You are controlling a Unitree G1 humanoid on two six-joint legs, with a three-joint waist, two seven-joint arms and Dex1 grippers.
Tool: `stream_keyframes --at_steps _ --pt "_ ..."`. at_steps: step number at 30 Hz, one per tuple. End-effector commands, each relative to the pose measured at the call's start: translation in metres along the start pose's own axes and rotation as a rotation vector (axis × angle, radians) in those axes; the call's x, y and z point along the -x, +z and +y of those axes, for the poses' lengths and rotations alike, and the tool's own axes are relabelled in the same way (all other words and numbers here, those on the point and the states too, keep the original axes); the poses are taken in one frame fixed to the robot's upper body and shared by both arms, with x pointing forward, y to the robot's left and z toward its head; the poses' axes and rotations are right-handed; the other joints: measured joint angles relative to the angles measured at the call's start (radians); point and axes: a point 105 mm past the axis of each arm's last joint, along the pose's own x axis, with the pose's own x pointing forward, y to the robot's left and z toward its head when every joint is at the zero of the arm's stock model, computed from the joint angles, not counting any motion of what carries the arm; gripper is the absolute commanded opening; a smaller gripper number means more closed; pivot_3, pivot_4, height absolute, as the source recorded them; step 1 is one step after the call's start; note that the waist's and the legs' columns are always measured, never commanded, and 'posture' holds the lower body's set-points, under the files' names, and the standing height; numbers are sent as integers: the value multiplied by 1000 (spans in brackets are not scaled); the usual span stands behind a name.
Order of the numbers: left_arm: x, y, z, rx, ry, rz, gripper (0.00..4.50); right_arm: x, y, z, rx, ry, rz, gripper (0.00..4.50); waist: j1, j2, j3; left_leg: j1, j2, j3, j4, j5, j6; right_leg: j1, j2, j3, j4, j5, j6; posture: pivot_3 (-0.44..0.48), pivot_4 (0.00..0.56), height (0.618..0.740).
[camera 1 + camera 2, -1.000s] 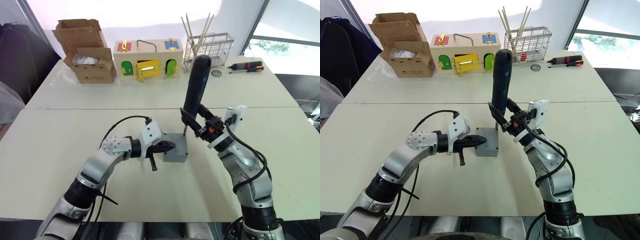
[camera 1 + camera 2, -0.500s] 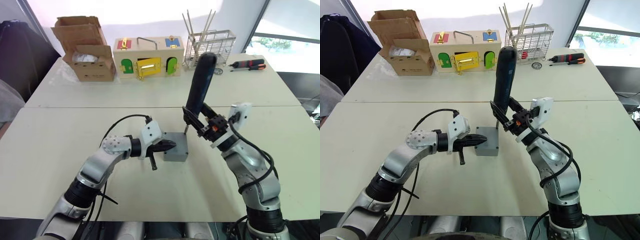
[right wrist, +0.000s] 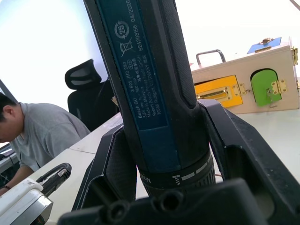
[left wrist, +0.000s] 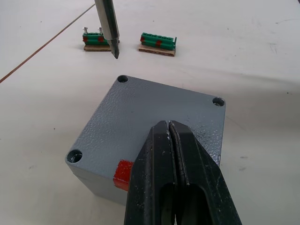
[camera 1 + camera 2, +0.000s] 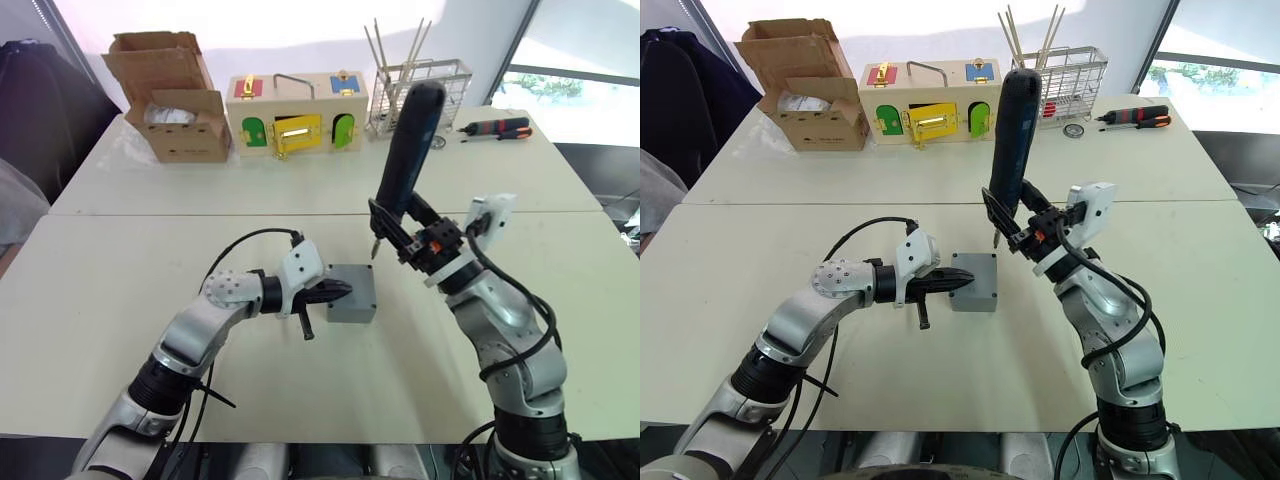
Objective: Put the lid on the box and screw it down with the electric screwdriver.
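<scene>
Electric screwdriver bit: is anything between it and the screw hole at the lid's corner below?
Nothing visible. The thick black electric screwdriver, clamped in the right gripper, hangs with its bit in open air above the flat grey plastic lid. The shut left gripper rests near the middle of the lid.

Lid (image 4: 154, 119) on box (image 5: 352, 307), table (image 5: 120, 290) centre; carton (image 5: 170, 100), wooden box (image 5: 297, 112), rack (image 5: 425, 90) behind.

Far surface: cardboard carton (image 5: 170, 100) left, wooden box with coloured doors (image 5: 296, 115), wire rack (image 5: 420, 90), hand screwdriver (image 5: 495, 128) right.
</scene>
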Motion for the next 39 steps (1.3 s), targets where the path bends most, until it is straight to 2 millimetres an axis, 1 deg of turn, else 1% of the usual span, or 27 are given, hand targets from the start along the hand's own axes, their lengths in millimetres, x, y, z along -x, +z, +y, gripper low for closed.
stream_keyframes --at_steps 1,6,13,27,35,39 --pt "0 -30 -1 66 8 108 0 0 19 9 21 34 -81 1873 0 0 0 0 0 0 0 0 0 0 0 0 0 0 0 0 150 730" --pt "0 -30 -1 64 10 110 0 1 11 9 19 34 -60 1873 0 0 0 0 0 0 0 0 0 0 0 0 0 0 0 0 150 730" --pt "0 -31 0 64 12 110 0 2 6 3 30 22 -50 1873 0 0 0 0 0 0 0 0 0 0 0 0 0 0 0 0 150 730" --pt "1 -32 0 64 16 114 0 -2 3 -1 38 8 -62 1873 0 0 0 0 0 0 0 0 0 0 0 0 0 0 0 0 150 730" --pt "2 -32 0 69 15 115 0 3 -17 8 -7 20 -18 1873 -1 0 0 0 0 0 0 0 0 0 0 0 0 0 0 0 150 730" --pt "2 -34 -1 85 12 121 0 10 -38 19 -21 40 39 1873 -1 0 0 1 0 0 0 0 0 0 0 0 0 0 0 0 150 730"
